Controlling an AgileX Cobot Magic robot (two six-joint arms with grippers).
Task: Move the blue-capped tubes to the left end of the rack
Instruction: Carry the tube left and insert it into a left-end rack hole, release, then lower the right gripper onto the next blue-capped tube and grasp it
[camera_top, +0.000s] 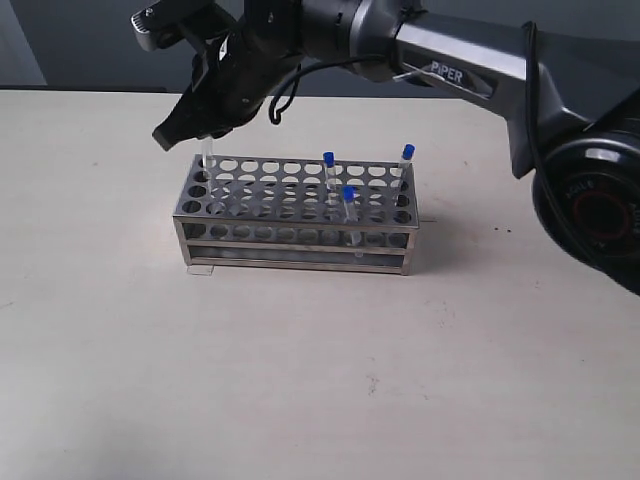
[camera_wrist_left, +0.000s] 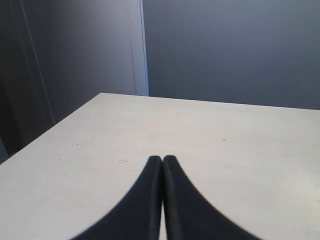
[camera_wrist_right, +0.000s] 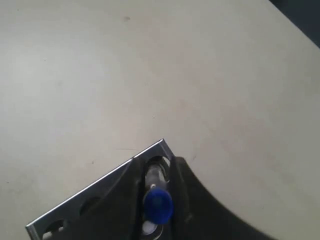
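Observation:
The shiny metal rack (camera_top: 295, 240) stands mid-table. My right gripper (camera_top: 205, 135) has reached across to the rack's far left corner and is shut on a blue-capped tube (camera_top: 207, 155), whose clear body hangs into the corner hole. In the right wrist view the blue cap (camera_wrist_right: 158, 204) sits between the fingers of the right gripper (camera_wrist_right: 158, 162), above the rack's corner (camera_wrist_right: 100, 182). Three more blue-capped tubes stand toward the rack's right end: one at the back (camera_top: 328, 160), one nearer the front (camera_top: 348, 195) and one at the far right corner (camera_top: 407, 153). My left gripper (camera_wrist_left: 162, 159) is shut and empty over bare table.
The right arm (camera_top: 470, 75) stretches over the table behind the rack, from its base (camera_top: 595, 210) at the right edge. A dark wall lies beyond the table's far edge (camera_wrist_left: 210, 101). Bare tabletop (camera_top: 300, 380) surrounds the rack.

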